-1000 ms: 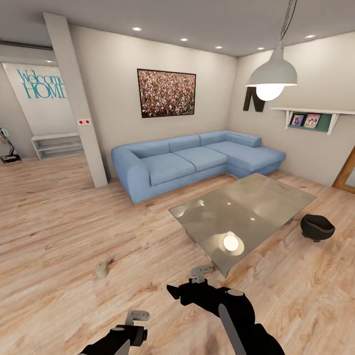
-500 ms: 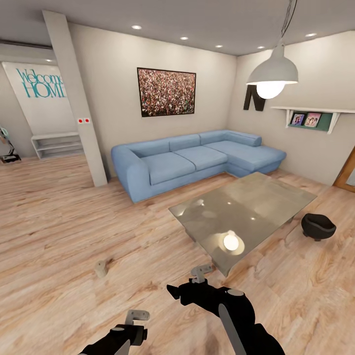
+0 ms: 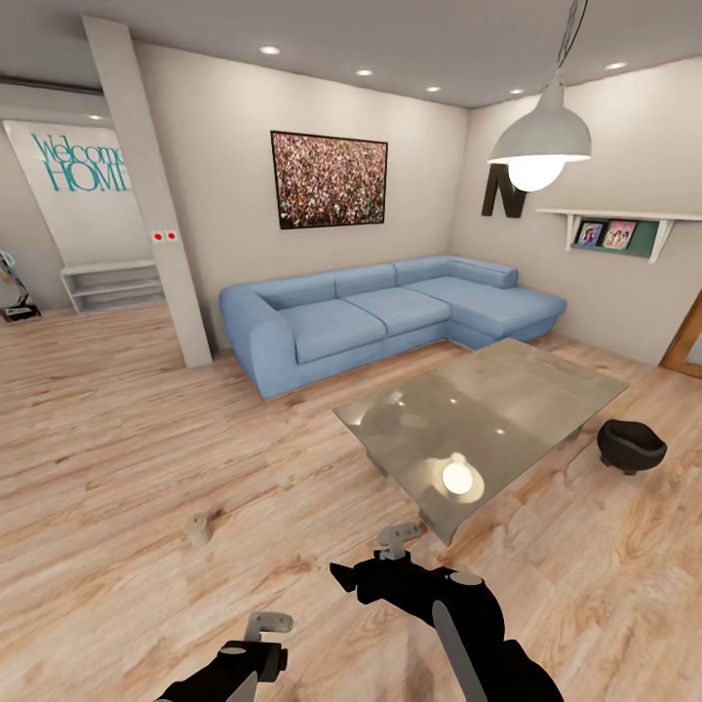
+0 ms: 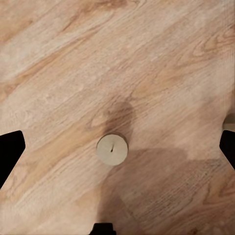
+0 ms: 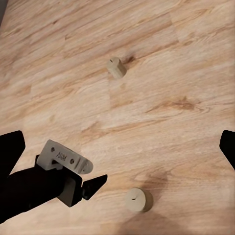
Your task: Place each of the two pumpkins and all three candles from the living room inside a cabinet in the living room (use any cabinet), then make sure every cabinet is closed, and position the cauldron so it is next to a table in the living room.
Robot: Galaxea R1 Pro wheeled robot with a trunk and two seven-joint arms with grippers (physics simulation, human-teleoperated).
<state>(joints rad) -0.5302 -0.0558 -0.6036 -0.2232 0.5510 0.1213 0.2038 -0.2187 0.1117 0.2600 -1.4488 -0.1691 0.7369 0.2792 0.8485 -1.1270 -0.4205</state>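
Hovering still over a floor candle (image 4: 112, 149), both tools (image 4: 117, 147) (image 5: 117, 142) stay spread apart, nothing shifted.

Both arms are clad in matte black, angular shells. The right arm (image 3: 458, 624) is a bulky black link with a pale grey stripe running along its upper face and a grey ring at one joint. A light grey bracket (image 3: 398, 538) sits on its wrist end. The left arm (image 5: 34, 188) carries the same kind of light grey angular bracket (image 5: 63, 157), faintly marked, bolted onto a black blocky wrist housing that tapers to a dark pointed tip.
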